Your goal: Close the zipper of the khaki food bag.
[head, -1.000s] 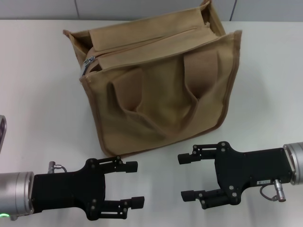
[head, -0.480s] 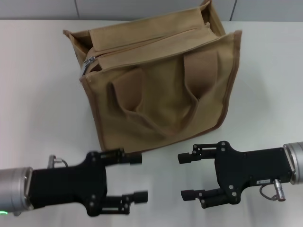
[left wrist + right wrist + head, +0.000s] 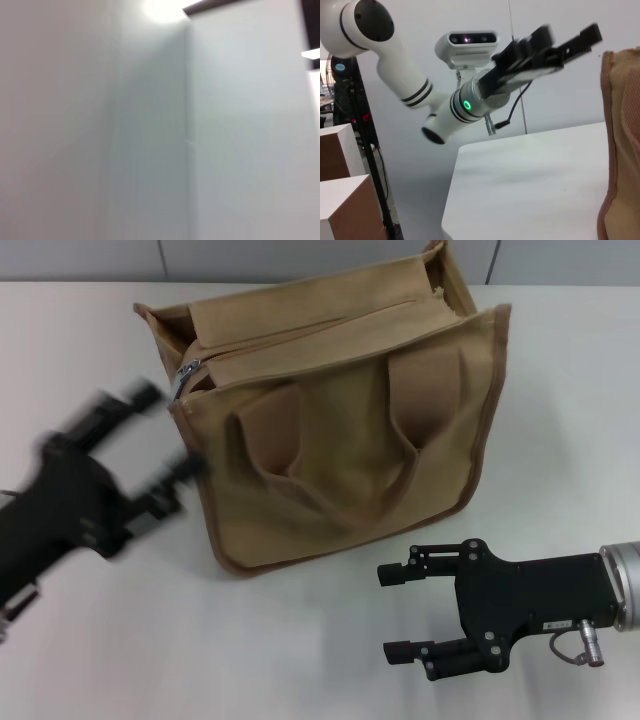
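The khaki food bag [image 3: 340, 440] stands on the white table [image 3: 90, 330], with its handles hanging down the near side. The zipper [image 3: 300, 328] runs along the top flap, and its silver pull tab [image 3: 183, 376] sits at the bag's left end. My left gripper [image 3: 170, 432] is open and blurred by motion, raised beside the bag's left end just below the pull tab. It also shows in the right wrist view [image 3: 570, 40], with the bag's edge [image 3: 620, 140] to one side. My right gripper [image 3: 392, 612] is open and empty in front of the bag, low on the table.
The left wrist view shows only a pale wall [image 3: 150, 125]. Brown boxes [image 3: 340, 200] stand off the table beyond its left edge [image 3: 452, 200]. Bare tabletop lies on both sides of the bag.
My left gripper has swung from the table's front up and to the left, to beside the bag's left end. The right gripper and the bag have not moved.
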Tool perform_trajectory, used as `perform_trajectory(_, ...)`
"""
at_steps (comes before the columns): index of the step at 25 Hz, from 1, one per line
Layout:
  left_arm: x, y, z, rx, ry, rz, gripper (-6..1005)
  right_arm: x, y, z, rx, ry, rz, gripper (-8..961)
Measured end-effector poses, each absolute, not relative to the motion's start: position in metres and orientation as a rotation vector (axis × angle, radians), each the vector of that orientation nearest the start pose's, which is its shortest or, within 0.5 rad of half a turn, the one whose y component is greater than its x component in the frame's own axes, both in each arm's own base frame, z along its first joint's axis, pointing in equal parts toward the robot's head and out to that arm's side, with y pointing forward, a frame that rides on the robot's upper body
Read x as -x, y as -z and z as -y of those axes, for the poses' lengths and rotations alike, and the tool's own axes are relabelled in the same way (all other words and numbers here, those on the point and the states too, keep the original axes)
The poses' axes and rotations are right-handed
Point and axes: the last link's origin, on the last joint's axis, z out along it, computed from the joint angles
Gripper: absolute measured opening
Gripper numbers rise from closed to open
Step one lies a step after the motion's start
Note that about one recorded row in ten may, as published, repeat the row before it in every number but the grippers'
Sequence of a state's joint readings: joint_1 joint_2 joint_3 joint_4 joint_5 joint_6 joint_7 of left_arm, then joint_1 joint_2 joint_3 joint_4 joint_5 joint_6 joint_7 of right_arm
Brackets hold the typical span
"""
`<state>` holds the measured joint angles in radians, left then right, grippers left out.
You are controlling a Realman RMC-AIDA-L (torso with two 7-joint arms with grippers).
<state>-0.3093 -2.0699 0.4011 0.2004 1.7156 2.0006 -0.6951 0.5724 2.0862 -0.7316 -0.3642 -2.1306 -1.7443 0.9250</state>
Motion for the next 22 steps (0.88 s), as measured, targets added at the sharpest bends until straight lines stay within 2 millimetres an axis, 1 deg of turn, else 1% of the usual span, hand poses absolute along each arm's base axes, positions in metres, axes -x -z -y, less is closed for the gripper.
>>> perform_trajectory(1, 0.288, -0.015, -0.22, 2.097, 1.42, 0.256, 758, -0.252, 0.057, -0.265, 3.084, -0.86, -0.181, 742)
perform_trajectory(2, 0.288, -0.015, -0.22, 2.097, 1.42, 0.256, 756, -0.252, 0.057, -0.265, 3.083, -0.859, -0.182, 742)
perform_trajectory(3, 0.296, -0.024, -0.218, 1.971, 1.4, 0.27, 755, -0.253, 0.057, -0.265, 3.083, -0.859, -0.183, 742)
perform_trajectory(7, 0.303, -0.029, -0.219, 1.927, 1.36, 0.282, 749, -0.253, 0.057, -0.265, 3.083, -0.858, -0.182, 741)
perform_trajectory(8, 0.312, -0.031, -0.227, 1.939, 1.265, 0.3, 748, -0.253, 0.057, -0.265, 3.083, -0.858, -0.182, 741)
perform_trajectory(10, 0.314, -0.031, -0.229, 1.951, 1.238, 0.305, 745, -0.253, 0.057, -0.265, 3.083, -0.858, -0.182, 741)
perform_trajectory(11, 0.317, -0.03, -0.233, 1.968, 1.196, 0.313, 743, -0.252, 0.057, -0.265, 3.083, -0.858, -0.181, 741)
perform_trajectory(12, 0.322, -0.026, -0.241, 2.015, 1.108, 0.331, 742, -0.252, 0.057, -0.266, 3.084, -0.858, -0.178, 741)
perform_trajectory(14, 0.322, -0.026, -0.241, 2.015, 1.108, 0.331, 739, -0.252, 0.057, -0.266, 3.084, -0.858, -0.177, 741)
perform_trajectory(16, 0.323, -0.017, -0.25, 2.096, 1.036, 0.32, 736, -0.252, 0.057, -0.266, 3.084, -0.857, -0.176, 741)
perform_trajectory(18, 0.323, -0.017, -0.25, 2.096, 1.036, 0.32, 733, -0.252, 0.056, -0.266, 3.084, -0.856, -0.176, 741)
perform_trajectory(19, 0.321, -0.015, -0.252, 2.128, 1.024, 0.309, 732, -0.252, 0.056, -0.266, 3.084, -0.856, -0.176, 741)
perform_trajectory(20, 0.317, -0.008, -0.258, 2.195, 0.995, 0.295, 731, -0.252, 0.056, -0.266, 3.084, -0.856, -0.176, 741)
perform_trajectory(22, 0.317, -0.006, -0.262, 2.204, 0.979, 0.293, 728, -0.252, 0.056, -0.266, 3.084, -0.856, -0.176, 741)
